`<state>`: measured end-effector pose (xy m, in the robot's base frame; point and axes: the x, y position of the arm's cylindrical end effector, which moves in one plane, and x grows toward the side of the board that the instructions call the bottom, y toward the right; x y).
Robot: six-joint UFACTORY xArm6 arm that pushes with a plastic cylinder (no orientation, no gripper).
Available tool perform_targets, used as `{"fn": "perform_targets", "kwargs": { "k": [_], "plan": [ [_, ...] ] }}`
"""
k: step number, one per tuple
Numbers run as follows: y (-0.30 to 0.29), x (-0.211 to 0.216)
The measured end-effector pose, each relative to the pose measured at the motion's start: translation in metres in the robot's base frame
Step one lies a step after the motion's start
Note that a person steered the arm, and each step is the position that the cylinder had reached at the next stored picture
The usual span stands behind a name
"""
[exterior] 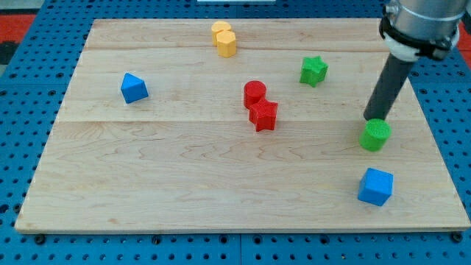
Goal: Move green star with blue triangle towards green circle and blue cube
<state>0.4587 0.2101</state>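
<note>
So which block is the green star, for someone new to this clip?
Start at the wooden board's upper right area. The green star sits alone there, above my tip and the green circle. Its pointed outline distinguishes it from that round one.

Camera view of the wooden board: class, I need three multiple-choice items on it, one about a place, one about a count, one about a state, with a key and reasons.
1. Where is the blue triangle?
A. the view's left
B. the view's bottom right
C. the view's top centre

2. How many green blocks lie on the board?
A. one
B. two
C. three

3. How do the red circle and red star stand to each other?
A. far apart
B. one stacked on the other
C. side by side, touching

Key:
1 A, it sits alone near the left edge.
2 B, only the green star and green circle; my tip is right at the circle's top edge.
3 C, they show no gap.
</note>
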Motion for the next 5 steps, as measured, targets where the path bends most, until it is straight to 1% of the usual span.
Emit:
{"fn": "perform_targets", "kwargs": {
  "k": [1, 2, 3, 4, 5],
  "plan": [
    [-0.013, 0.025],
    [-0.012, -0.007],
    [-0.005, -0.096],
    [-0.037, -0.15],
    [-0.095, -0.139]
  ]
}}
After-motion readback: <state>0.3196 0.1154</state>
